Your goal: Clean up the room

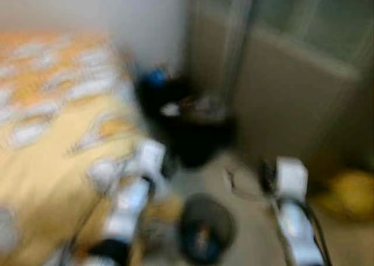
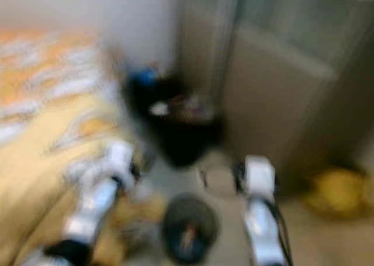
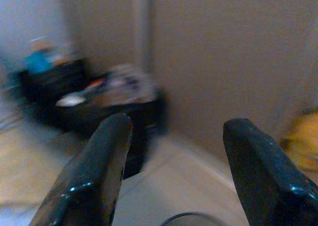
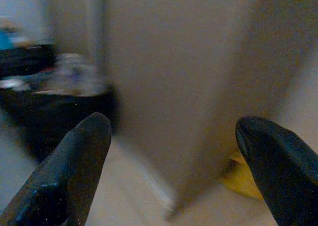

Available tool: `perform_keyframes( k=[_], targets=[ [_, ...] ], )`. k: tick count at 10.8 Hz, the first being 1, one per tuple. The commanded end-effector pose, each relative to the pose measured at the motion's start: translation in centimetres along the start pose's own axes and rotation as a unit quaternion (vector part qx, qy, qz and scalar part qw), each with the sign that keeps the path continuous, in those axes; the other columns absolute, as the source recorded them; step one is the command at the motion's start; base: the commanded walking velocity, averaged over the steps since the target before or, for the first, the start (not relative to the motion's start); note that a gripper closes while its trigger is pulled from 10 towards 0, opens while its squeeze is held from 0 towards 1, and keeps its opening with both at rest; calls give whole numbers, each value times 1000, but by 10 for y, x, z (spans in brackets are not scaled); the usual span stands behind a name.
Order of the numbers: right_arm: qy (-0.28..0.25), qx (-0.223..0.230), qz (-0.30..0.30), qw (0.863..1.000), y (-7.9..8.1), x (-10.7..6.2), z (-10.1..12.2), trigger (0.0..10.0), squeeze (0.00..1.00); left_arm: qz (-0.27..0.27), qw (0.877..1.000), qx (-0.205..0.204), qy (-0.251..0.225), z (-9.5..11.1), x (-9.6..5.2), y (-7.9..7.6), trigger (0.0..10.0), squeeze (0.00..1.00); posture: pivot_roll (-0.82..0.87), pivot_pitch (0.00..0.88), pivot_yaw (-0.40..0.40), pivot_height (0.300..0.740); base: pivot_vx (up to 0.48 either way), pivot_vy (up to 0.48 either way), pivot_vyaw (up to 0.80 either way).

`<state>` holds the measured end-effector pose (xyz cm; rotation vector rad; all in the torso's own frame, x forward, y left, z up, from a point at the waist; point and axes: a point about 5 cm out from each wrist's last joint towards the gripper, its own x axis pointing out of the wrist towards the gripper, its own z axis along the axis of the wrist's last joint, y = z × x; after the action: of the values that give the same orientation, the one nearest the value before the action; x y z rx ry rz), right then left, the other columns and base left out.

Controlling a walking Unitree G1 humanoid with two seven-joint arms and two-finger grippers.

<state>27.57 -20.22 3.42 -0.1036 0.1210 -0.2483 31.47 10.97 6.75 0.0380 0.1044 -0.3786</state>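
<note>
Facing a blurred bedroom corner, left gripper (image 3: 171,171) and right gripper (image 4: 179,171) both spread wide and empty — black bin (image 1: 196,134) of clutter beside the yellow-quilted bed (image 1: 52,143), yellow object (image 1: 350,196) on the floor near the cabinet (image 1: 292,102).

The left claw (image 3: 174,161), spread wide and empty, faces a blurred black bin (image 3: 107,119).
</note>
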Motion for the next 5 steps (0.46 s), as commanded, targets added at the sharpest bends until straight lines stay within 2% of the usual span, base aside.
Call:
perform_keyframes(
  k=[1,5],
  targets=[
    [-12,12,6,1000,5,1,6,10000,0,6,1000,14,-9,6,2,7,10000,0,133,0,-13,736,0,0,-769],
    [-10,20,13,1000,2,-9,1,10000,0,6,1000,17,-7,3,5,11,10000,0,105,0,1,736,0,0,-769]
  ],
)
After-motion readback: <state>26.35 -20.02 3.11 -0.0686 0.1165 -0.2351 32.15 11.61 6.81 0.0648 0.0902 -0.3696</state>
